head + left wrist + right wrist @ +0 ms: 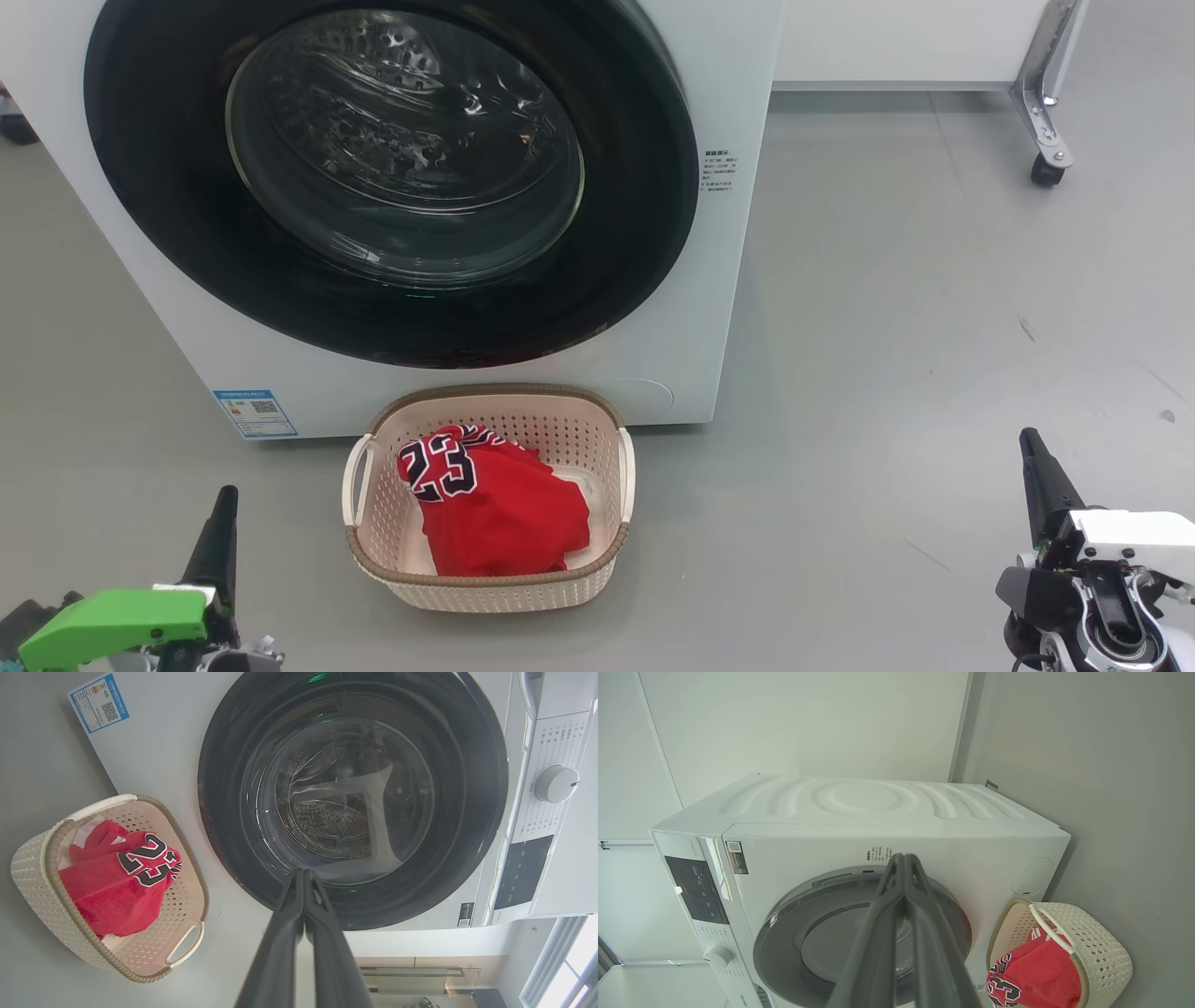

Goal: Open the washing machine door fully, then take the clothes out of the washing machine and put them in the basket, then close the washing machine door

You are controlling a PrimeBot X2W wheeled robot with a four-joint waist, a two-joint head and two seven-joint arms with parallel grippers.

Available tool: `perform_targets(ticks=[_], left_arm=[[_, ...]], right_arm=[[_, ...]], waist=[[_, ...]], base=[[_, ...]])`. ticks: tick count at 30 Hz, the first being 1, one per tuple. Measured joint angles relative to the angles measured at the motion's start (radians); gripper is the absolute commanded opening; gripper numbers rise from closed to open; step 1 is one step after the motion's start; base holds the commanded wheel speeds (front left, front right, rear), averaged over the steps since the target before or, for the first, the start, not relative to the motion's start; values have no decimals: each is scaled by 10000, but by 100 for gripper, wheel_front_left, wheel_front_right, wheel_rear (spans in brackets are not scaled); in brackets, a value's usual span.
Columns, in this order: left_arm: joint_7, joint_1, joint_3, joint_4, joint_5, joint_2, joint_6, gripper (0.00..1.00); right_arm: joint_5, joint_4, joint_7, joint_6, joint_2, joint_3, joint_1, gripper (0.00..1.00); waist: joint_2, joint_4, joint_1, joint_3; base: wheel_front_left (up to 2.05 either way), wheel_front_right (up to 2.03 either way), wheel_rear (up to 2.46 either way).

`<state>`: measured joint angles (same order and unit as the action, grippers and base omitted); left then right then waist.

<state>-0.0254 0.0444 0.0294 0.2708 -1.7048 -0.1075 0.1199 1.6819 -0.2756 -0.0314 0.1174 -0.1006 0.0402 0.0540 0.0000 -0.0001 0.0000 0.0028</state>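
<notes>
The white washing machine [709, 308] stands in front of me with its round black-rimmed door [392, 177] shut flush against the front; the steel drum shows through the glass. On the floor just before it sits the cream basket [490, 583], and the red clothes [490, 509] with the number 23 lie inside it. My left gripper [222, 509] hangs low at the left, shut and holding nothing. Off to the lower right my right gripper [1032, 448] is also shut and holds nothing. Both stand well back from the machine.
Grey floor [887, 373] spreads to the right of the machine. A metal leg with a caster wheel [1047, 168] stands at the back right. The control panel and dial [556, 784] sit at the top of the machine's front.
</notes>
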Motion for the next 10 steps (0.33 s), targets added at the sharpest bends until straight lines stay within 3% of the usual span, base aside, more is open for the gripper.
perform_targets(ticks=[10], left_arm=[[-2, 13, -10, 17, 0, 4, 0, 0]], right_arm=[[0, -10, -2, 38, 17, 13, 3, 0]], waist=[[0, 0, 0, -1]], base=[[0, 0, 0]])
